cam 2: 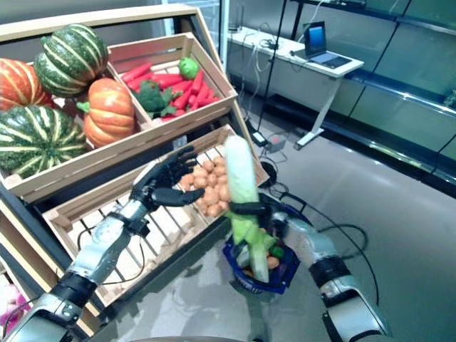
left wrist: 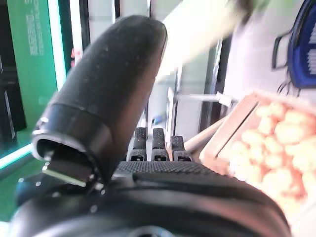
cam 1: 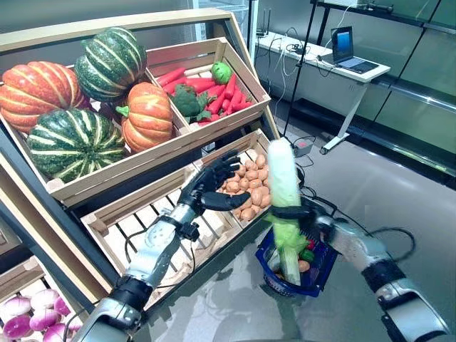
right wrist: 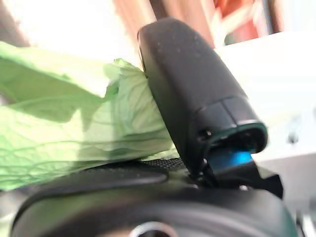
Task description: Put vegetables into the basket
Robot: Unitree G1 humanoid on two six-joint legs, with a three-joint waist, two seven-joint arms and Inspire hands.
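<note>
A long napa cabbage (cam 1: 283, 192), white at the top and leafy green below, is held upright in the air above the blue basket (cam 1: 324, 274) on the floor. My right hand (cam 1: 308, 214) is shut round its middle; its green leaves (right wrist: 74, 133) press against the thumb in the right wrist view. The basket holds other small vegetables. My left hand (cam 1: 206, 187) hovers open over the lower crate, beside the potatoes (cam 1: 246, 189), holding nothing.
The wooden stand (cam 1: 178, 153) carries pumpkins (cam 1: 146, 114) and striped squashes (cam 1: 71, 142) in the upper crates, with carrots, broccoli (cam 1: 189, 101) and a green pepper to their right. Pink turnips (cam 1: 28, 313) lie at the lower left. A desk with a laptop (cam 1: 345, 50) stands behind.
</note>
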